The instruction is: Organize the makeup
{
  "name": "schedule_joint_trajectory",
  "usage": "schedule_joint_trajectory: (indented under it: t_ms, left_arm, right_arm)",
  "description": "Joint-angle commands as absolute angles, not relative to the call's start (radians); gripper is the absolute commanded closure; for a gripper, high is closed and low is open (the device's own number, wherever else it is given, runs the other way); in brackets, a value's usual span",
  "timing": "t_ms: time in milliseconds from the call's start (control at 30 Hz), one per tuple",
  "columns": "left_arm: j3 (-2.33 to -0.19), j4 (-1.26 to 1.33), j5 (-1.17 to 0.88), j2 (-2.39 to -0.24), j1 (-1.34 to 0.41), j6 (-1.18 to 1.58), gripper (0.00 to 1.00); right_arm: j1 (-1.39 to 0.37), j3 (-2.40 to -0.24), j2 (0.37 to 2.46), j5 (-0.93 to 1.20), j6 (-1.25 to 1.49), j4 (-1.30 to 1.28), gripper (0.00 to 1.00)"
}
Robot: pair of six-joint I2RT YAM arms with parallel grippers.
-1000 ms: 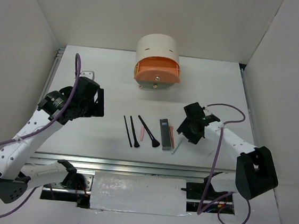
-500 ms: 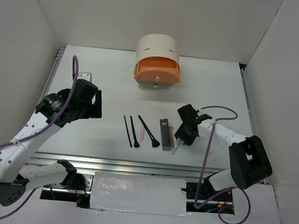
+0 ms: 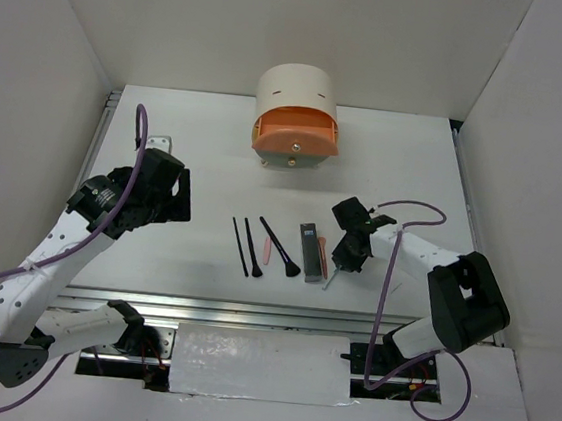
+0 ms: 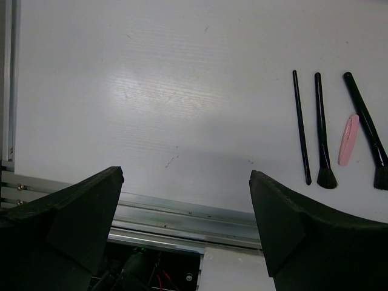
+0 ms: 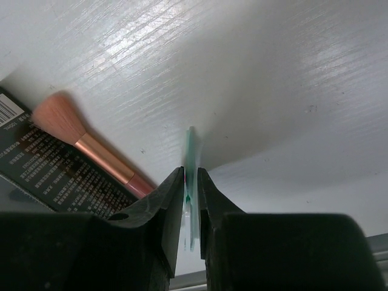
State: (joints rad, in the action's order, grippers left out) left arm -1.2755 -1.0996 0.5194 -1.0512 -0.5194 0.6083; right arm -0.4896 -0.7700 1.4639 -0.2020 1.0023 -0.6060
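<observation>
The makeup lies in a row at the table's middle front: two thin black sticks [image 3: 238, 245] [image 3: 252, 247], a small pink stick [image 3: 267, 252], a black flared-head brush [image 3: 279, 248], a dark grey box [image 3: 309, 252] and a salmon-pink brush [image 3: 321, 255]. My right gripper [image 3: 345, 249] is down at the row's right end, shut on the pale teal stick [image 5: 191, 151], which still touches the table. The pink brush [image 5: 91, 151] and box [image 5: 42, 163] lie just left of it. My left gripper [image 3: 167, 194] is open and empty, left of the row; in its wrist view [image 4: 188, 206] the black sticks [image 4: 301, 127] lie to its right.
The cream cylindrical organizer [image 3: 298, 97] stands at the back centre with its orange drawer [image 3: 296, 137] pulled open toward the row. An aluminium rail [image 3: 250, 313] runs along the table's front edge. White walls close in the left, right and back.
My right gripper has moved left and down onto the teal stick's end. My left gripper has shifted slightly left.
</observation>
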Motion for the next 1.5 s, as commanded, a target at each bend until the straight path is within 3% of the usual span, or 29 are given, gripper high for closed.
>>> schedule_joint_trajectory:
  t_ms: [0, 167, 333, 367, 433, 733, 1100, 1467]
  left_arm:
    - [-1.273, -1.103, 0.541, -1.049, -0.515, 0.614, 0.01]
    - [-1.266, -1.103, 0.538, -1.043, -0.515, 0.615, 0.01]
    - [-1.264, -1.101, 0.534, -1.039, -0.515, 0.62, 0.01]
    - [-1.264, -1.103, 0.534, -1.037, -0.515, 0.62, 0.01]
    - [-1.266, -1.104, 0.535, -1.035, -0.515, 0.618, 0.01]
    - [-1.273, -1.112, 0.541, -1.035, -0.517, 0.614, 0.0]
    - [-1.292, -1.103, 0.535, -1.054, -0.515, 0.611, 0.01]
    - [-1.333, -1.103, 0.5, -1.066, -0.515, 0.615, 0.01]
  right_arm:
    - [-0.499, -0.761, 1.465, -0.23, 1.023, -0.597, 0.78]
    - [-0.5, -0.77, 1.476, -0.233, 1.012, -0.603, 0.78]
    - [-0.502, -0.781, 1.485, -0.241, 1.015, -0.611, 0.88]
    - [-0.503, -0.779, 1.485, -0.239, 1.019, -0.612, 0.96]
    - [-0.503, -0.776, 1.482, -0.239, 1.023, -0.614, 1.0]
    - [-0.503, -0.839, 1.352, -0.276, 1.063, -0.692, 1.0]
    - [-0.505, -1.227, 1.27, -0.333, 1.012, -0.801, 1.0]
    - [-0.506, -1.842, 1.618, -0.405, 1.189, -0.67, 1.0]
